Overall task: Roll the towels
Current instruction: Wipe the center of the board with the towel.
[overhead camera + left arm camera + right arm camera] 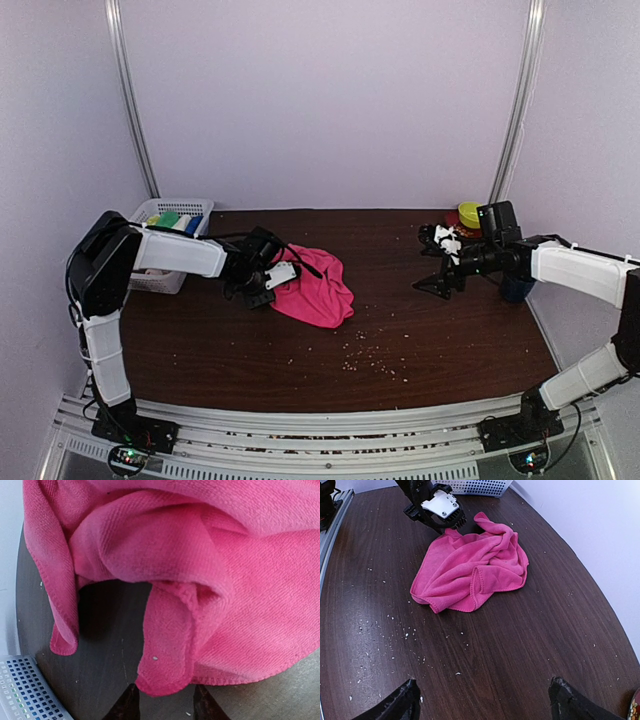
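Pink towel lies in a messy heap on the brown table, a bit left of the middle. It is not rolled. The left gripper is down low at the towel's left edge. In its own camera, a folded bit of the towel hangs between the two finger tips, but I cannot tell if they pinch it or are just near it. The right gripper is well apart from the towel, over on the right, with its fingers spread wide and nothing in them. A white basket with more towels sits at the back left. Small crumbs dot the table near the front
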`<state>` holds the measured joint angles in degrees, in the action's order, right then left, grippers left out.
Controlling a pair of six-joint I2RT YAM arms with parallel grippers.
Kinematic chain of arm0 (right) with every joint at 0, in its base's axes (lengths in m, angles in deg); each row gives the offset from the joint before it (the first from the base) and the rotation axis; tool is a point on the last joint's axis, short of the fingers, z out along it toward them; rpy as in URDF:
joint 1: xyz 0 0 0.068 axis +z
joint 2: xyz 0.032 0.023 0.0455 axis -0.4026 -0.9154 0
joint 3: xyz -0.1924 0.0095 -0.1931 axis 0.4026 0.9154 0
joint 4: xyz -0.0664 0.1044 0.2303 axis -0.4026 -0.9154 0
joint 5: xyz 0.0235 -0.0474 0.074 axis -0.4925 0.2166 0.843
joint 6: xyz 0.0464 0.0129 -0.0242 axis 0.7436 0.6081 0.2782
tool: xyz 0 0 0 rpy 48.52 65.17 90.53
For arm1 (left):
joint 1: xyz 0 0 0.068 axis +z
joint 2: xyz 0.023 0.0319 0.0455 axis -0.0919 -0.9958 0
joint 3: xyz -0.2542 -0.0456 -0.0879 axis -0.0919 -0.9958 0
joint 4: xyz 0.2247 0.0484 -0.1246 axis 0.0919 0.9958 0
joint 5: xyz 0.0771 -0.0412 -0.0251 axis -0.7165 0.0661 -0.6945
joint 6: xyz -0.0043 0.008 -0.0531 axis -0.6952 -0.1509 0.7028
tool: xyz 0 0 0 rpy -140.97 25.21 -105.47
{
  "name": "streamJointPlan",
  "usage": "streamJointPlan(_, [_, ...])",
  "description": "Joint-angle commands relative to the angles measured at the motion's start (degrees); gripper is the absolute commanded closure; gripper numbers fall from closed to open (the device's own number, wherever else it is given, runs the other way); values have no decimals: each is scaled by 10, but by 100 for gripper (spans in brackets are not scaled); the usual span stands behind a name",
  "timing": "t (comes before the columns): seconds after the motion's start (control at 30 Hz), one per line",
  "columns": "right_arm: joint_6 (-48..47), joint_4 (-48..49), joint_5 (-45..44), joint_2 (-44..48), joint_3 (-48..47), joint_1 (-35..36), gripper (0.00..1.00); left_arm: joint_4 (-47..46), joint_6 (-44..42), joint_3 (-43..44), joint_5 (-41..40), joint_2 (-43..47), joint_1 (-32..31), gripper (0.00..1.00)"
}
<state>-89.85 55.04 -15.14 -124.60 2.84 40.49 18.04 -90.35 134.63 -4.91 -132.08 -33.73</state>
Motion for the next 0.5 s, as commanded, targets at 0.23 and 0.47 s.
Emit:
streamJointPlan(0.23, [-5,-15,10,-10,-18,5,11,-34,-9,-6,-38,11,-11,54])
streamJointPlan(0.47, [-5,-17,13,-8,-18,5,11,-34,-12,0,-33,-4,-10,61])
